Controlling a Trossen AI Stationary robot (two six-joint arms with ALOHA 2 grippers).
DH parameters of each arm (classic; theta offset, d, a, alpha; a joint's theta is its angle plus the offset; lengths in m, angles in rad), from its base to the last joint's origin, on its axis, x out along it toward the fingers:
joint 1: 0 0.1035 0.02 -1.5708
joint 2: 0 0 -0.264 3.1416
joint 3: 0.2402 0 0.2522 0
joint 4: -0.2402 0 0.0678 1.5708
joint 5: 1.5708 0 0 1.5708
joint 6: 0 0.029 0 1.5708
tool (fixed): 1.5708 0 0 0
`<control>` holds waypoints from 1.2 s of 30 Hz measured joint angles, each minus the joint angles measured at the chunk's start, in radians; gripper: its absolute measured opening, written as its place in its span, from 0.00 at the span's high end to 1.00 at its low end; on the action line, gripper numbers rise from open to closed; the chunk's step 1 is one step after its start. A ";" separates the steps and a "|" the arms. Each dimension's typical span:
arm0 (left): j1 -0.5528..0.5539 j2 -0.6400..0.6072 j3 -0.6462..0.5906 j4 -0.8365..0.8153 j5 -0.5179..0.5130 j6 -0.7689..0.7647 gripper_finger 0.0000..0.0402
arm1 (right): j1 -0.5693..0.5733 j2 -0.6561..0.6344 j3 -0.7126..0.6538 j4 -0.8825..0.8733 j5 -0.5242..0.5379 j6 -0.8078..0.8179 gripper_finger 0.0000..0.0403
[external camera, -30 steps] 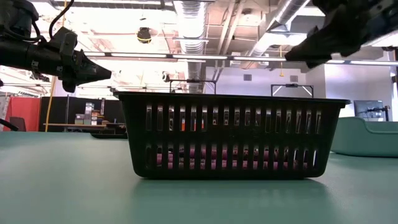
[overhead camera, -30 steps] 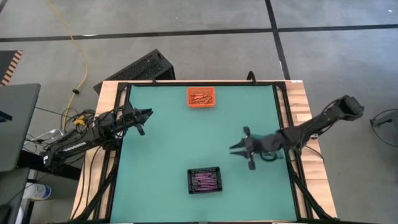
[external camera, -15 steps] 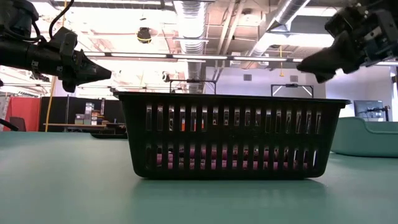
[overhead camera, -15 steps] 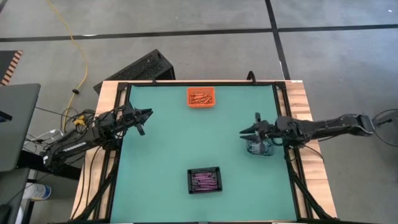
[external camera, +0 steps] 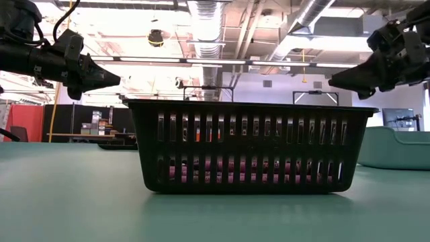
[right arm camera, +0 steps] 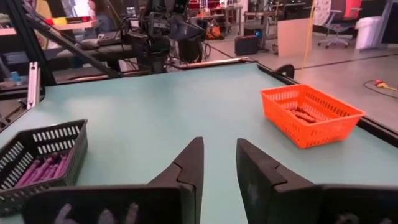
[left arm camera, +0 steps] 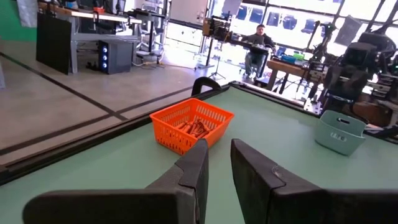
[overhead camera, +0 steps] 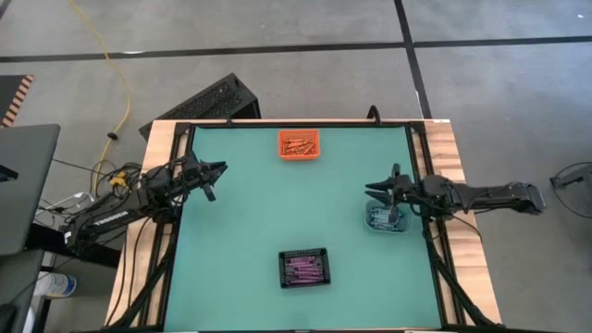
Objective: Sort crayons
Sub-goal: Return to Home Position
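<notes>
Right gripper point(overhead camera: 373, 189) withdrew; purple crayons point(overhead camera: 303, 269) lie left-right.

The surface point(overhead camera: 250, 222) is plain teal-green, framed by a pale wooden edge point(overhead camera: 453, 157). The orange bin point(left arm camera: 174, 134) has lattice-mesh walls and orange crayons point(left arm camera: 194, 127) inside. Purple crayons point(right arm camera: 37, 169) show through the black bin point(external camera: 248, 148) with its rows of slots. The grey-blue bin point(left arm camera: 339, 132) is unpatterned, with blue-grey crayons point(overhead camera: 380, 216).
</notes>
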 joint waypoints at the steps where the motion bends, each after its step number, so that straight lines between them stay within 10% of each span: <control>1: 0.000 0.000 0.000 0.000 0.000 0.000 0.86 | 0.000 -0.020 0.000 -0.016 0.005 0.003 0.77; 36: 0.000 0.000 0.000 0.000 0.000 0.000 0.86 | 0.000 -0.128 0.004 -0.047 0.023 0.031 0.77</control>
